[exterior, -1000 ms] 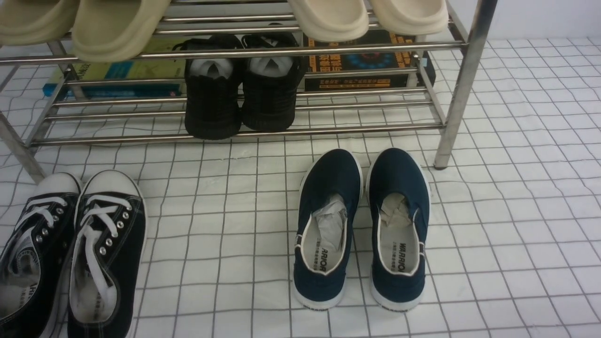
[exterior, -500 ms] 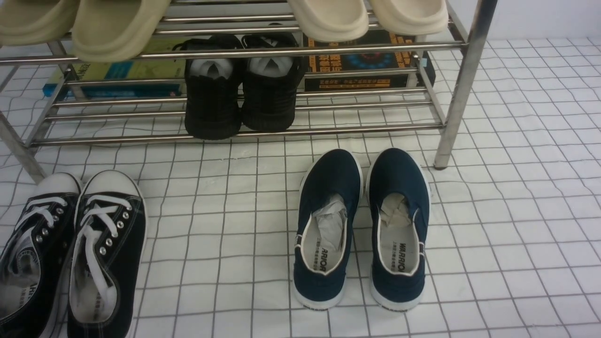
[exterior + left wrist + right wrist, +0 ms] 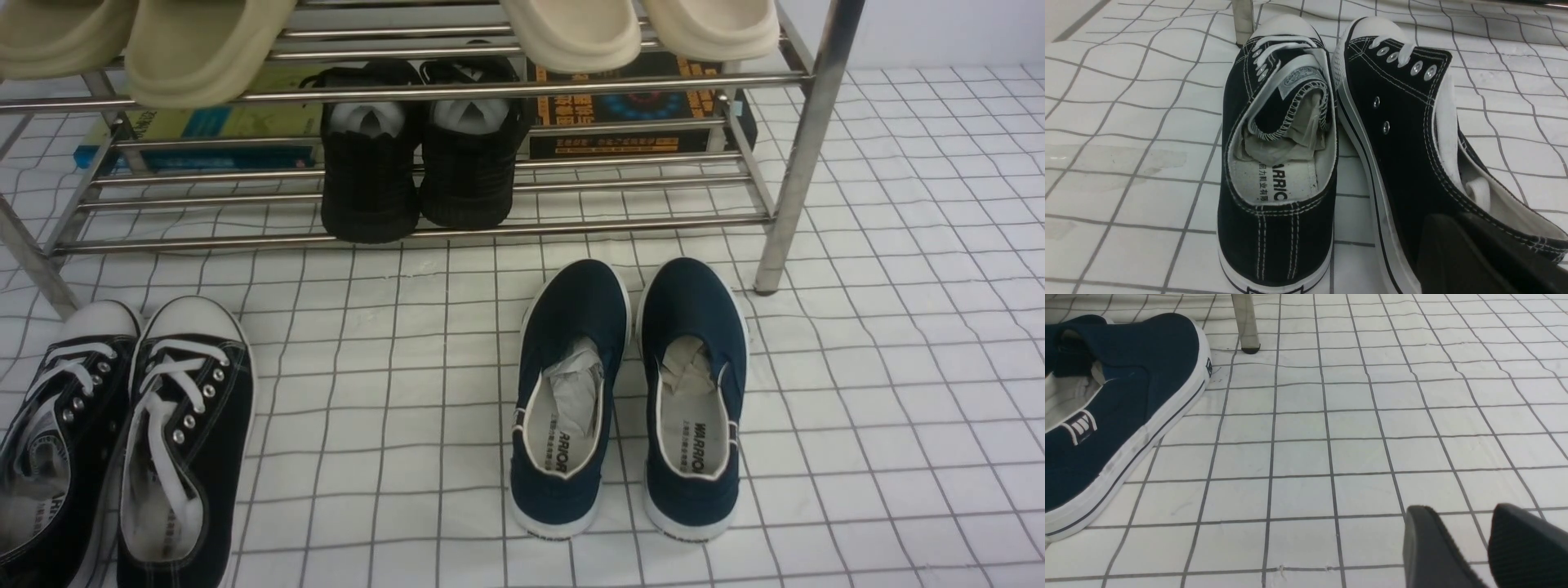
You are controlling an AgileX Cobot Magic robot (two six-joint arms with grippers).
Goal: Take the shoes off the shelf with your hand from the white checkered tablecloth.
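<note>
The black lace-up sneakers [image 3: 163,441] lie side by side on the white checkered tablecloth [image 3: 898,367] at the front left, toes toward the chrome shelf [image 3: 796,163]. In the left wrist view the pair [image 3: 1278,163] is close up. My left gripper [image 3: 1461,232] is right at the heel of the nearer sneaker [image 3: 1400,134]. Only one dark finger [image 3: 1441,257] shows clearly, so its state is unclear. My right gripper [image 3: 1464,516] is open and empty, low over bare cloth. Neither gripper shows in the front view.
Navy slip-ons [image 3: 629,392] stand on the cloth right of centre, one near my right gripper [image 3: 1126,396]. Plain black knit shoes [image 3: 424,155] sit on the lower tier, books behind it, beige slippers [image 3: 204,49] above. A shelf leg [image 3: 1245,322] stands beyond the slip-on.
</note>
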